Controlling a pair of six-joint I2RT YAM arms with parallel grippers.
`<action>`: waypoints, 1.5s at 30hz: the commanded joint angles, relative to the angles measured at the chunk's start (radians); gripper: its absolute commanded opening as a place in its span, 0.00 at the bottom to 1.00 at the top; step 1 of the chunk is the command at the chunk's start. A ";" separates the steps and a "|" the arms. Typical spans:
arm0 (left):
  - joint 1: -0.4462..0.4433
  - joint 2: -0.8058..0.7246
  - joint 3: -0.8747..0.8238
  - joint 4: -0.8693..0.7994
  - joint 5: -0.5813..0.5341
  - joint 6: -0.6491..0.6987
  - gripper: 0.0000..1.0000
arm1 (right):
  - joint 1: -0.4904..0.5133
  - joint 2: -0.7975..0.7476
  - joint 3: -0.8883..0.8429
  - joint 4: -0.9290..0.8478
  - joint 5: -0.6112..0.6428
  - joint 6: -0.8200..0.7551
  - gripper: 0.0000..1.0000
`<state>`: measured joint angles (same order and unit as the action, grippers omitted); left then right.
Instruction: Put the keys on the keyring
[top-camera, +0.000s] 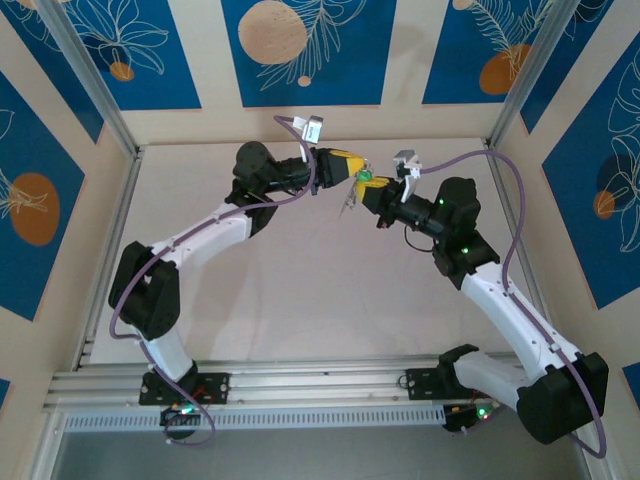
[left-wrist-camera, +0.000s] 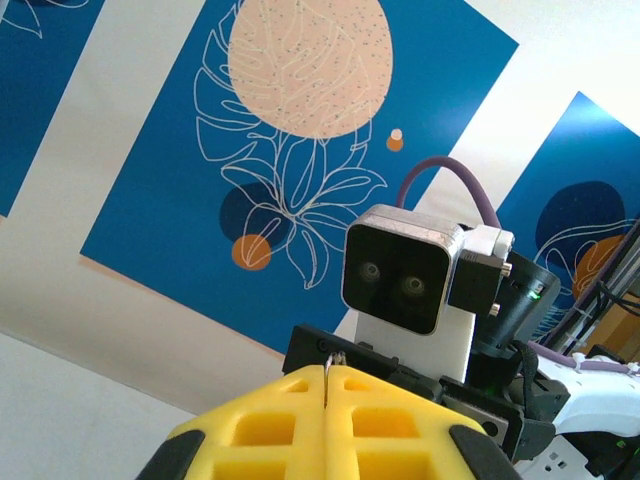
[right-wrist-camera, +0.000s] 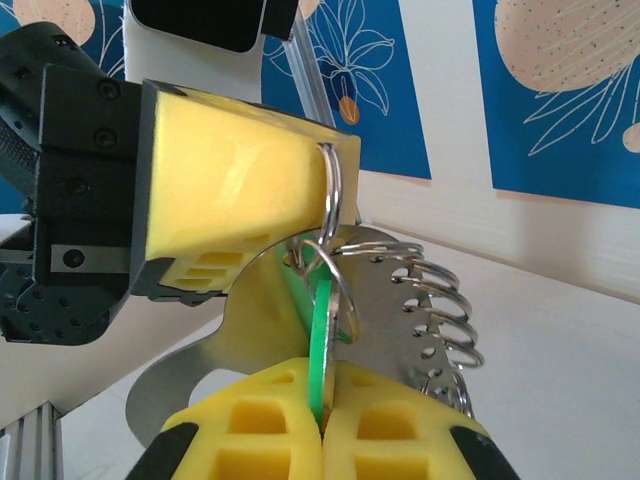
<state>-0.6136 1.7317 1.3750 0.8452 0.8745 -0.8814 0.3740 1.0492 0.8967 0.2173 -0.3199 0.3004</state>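
Both grippers meet in mid-air above the back of the table. My right gripper (right-wrist-camera: 322, 388) (top-camera: 373, 190) is shut on the green head of the key (right-wrist-camera: 320, 335) (top-camera: 364, 177), which stands edge-on between the yellow fingers. The keyring (right-wrist-camera: 400, 300) is a shiny metal loop with a row of small rings along its right edge. It hangs from a wire ring (right-wrist-camera: 333, 190) pinched in my left gripper (left-wrist-camera: 328, 385) (top-camera: 352, 167), which is shut. A split ring (right-wrist-camera: 347, 300) crosses the key's head; whether it passes through the key I cannot tell.
The right wrist's camera housing (left-wrist-camera: 398, 275) sits directly in front of the left fingers. Aluminium posts (top-camera: 90, 80) and blue-patterned walls (top-camera: 300, 50) fence the table (top-camera: 300, 290). Both arms' elbows bow out toward the table's sides.
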 joint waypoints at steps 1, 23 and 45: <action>-0.007 -0.027 0.015 0.019 -0.040 0.021 0.00 | 0.042 0.005 0.007 -0.035 -0.061 -0.047 0.00; -0.012 -0.025 0.013 0.012 -0.040 0.027 0.00 | -0.205 -0.148 -0.068 0.007 -0.172 0.163 0.36; -0.017 -0.022 0.018 0.000 -0.044 0.036 0.00 | -0.218 0.049 0.015 0.334 -0.288 0.412 0.25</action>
<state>-0.6167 1.7306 1.3750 0.8219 0.8429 -0.8616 0.1505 1.0908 0.8906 0.4850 -0.5869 0.6880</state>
